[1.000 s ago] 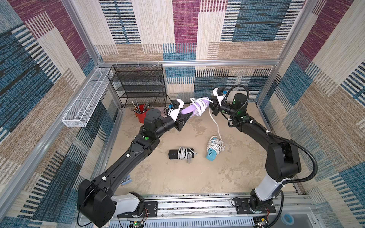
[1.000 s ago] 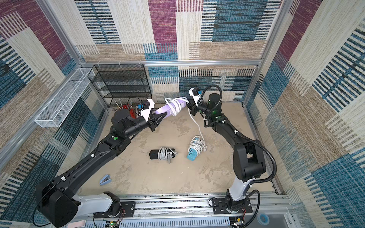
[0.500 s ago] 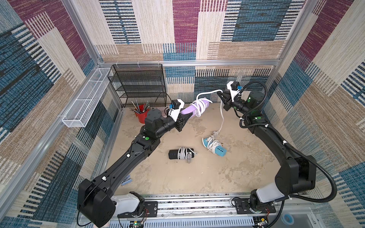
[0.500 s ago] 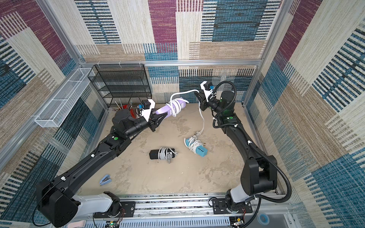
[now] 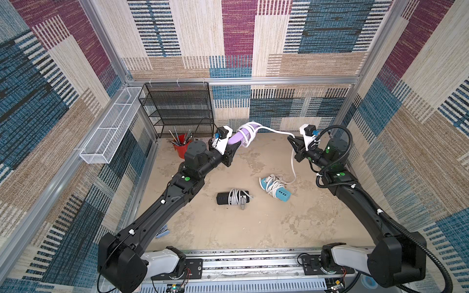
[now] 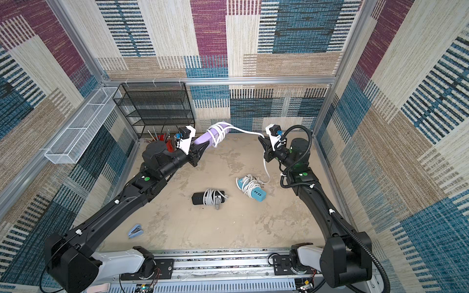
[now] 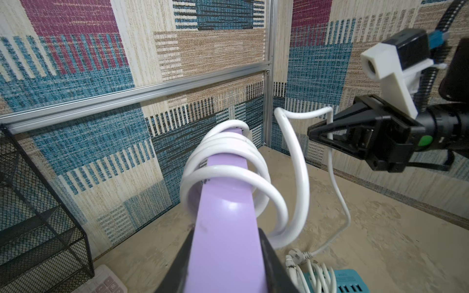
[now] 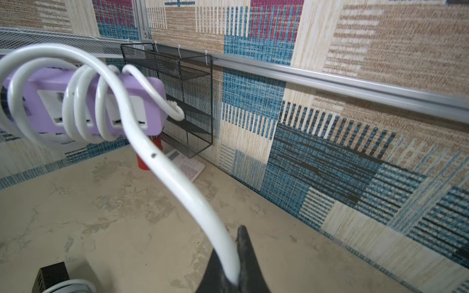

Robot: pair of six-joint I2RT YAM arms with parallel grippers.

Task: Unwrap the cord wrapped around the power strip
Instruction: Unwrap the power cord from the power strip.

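Above a patchwork-walled table [image 5: 228,223], left end effector [image 5: 235,149] clamps the purple power strip [image 5: 232,139]; right end effector [image 5: 291,140] pinches its white cord [image 5: 275,131], stretched between them

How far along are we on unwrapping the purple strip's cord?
Done: one stretch of white cord runs free off the purple power strip. In hand: left gripper holds the strip aloft, right gripper pinches the cord. Left: several loops circle the strip.
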